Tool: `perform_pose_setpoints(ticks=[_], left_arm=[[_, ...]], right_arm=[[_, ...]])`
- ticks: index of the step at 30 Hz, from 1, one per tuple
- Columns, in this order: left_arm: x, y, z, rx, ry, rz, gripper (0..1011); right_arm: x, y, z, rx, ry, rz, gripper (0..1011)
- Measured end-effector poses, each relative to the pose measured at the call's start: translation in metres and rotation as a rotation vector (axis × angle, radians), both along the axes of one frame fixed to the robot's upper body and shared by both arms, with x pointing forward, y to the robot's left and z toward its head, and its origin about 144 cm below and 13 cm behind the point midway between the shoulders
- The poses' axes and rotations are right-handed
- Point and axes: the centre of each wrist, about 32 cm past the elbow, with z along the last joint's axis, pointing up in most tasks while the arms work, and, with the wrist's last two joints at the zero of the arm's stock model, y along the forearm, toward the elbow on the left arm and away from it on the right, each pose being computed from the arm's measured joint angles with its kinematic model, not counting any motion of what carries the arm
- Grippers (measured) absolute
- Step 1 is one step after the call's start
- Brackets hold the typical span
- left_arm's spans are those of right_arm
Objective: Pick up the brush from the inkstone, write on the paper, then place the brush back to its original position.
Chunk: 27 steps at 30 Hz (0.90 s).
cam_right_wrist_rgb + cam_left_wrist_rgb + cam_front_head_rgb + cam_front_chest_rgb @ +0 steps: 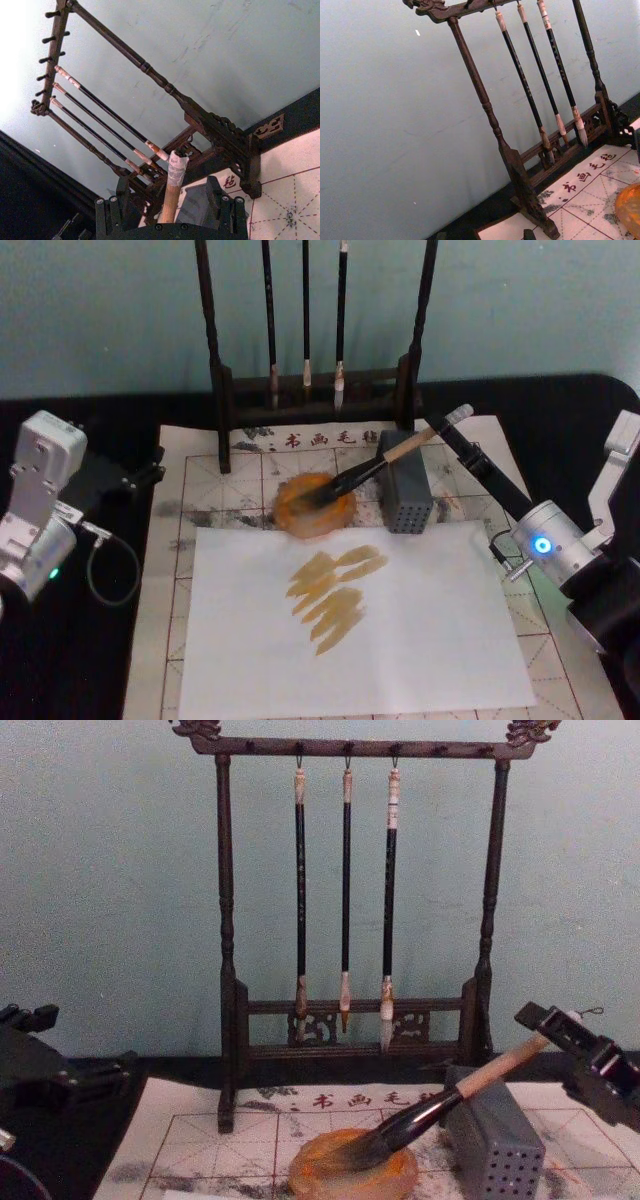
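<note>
The right claw (446,434) sits at the far right of the paper, astride the top of the brush (398,451). In the right wrist view its two sides stand wide, with a gap between each of them and the tan handle (170,201), so it grips nothing. The brush lies tilted. Its white wrapped end is up at the claw, its handle leans across the top edge of the grey block (405,492), and its dark tip rests in the round orange dish, the inkstone (291,517). From the chest view the tip (372,1148) touches the dish (352,1178) just left of the block (495,1148).

The dish and block stand on the gridded paper (240,466) with red characters and grey smudges. In front of them a plain white sheet (420,650) lies on that paper, bearing yellow-brown strokes (335,595). Behind stands a dark wooden rack (225,920) with three thin brushes (345,890) hanging.

The left claw (135,478) hovers over the black worktop (580,410) at the paper's left edge, well apart from the dish. It is wide open.
</note>
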Motion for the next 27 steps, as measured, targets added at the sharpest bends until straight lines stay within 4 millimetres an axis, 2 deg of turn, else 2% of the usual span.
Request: perform_pose_setpoints(ticks=[27], left_arm=[[0.0,0.0,0.0,0.0,0.0,0.0,1001]], right_arm=[[0.0053,0.0032,-0.0031,0.034,-0.002,-0.011,1000]])
